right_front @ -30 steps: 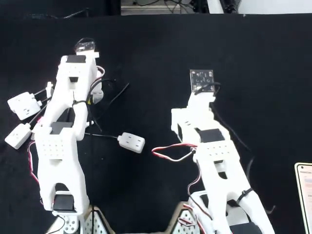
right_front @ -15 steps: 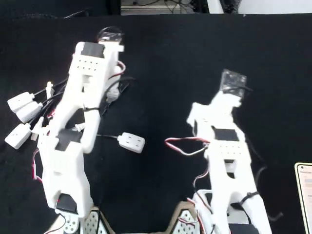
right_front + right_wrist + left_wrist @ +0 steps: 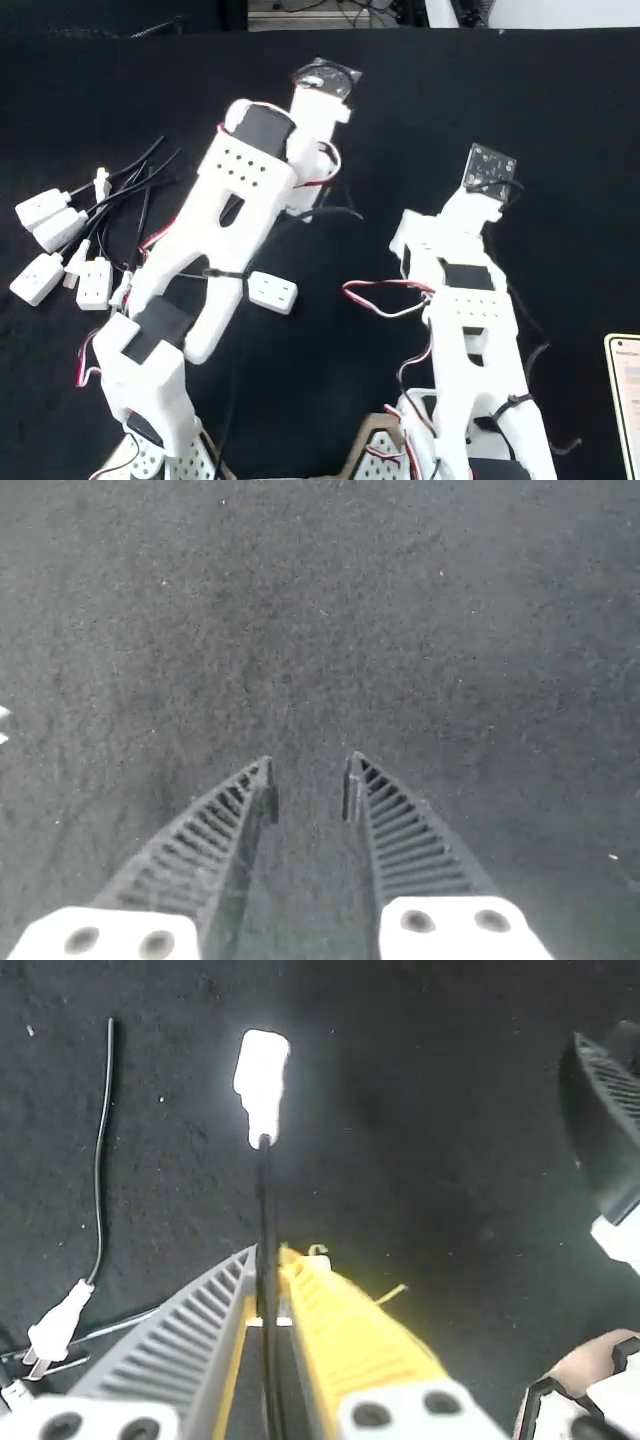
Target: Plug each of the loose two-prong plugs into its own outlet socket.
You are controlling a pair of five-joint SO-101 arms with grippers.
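Five sockets, two plugs, two arms, one card

Five white outlet sockets (image 3: 42, 208) (image 3: 58, 229) (image 3: 38, 278) (image 3: 95, 284) (image 3: 272, 292) are counted from above. Two white plugs (image 3: 262, 1085) (image 3: 55, 1330) are made out at the left wrist. Two arms (image 3: 215, 230) (image 3: 465, 310) and one printed card (image 3: 625, 400) are seen. The bunched black cables (image 3: 130, 180) cannot be counted.

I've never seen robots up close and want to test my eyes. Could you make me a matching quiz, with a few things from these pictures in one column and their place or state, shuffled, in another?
Things:
1. left end effector
2. right end effector
3. lone socket
4. paper

Places or states:
A. open over bare table
B. at the high view's right edge
C. shut on a black cable
D. lying flat near the table's middle

Pairs: 1-C, 2-A, 3-D, 4-B.
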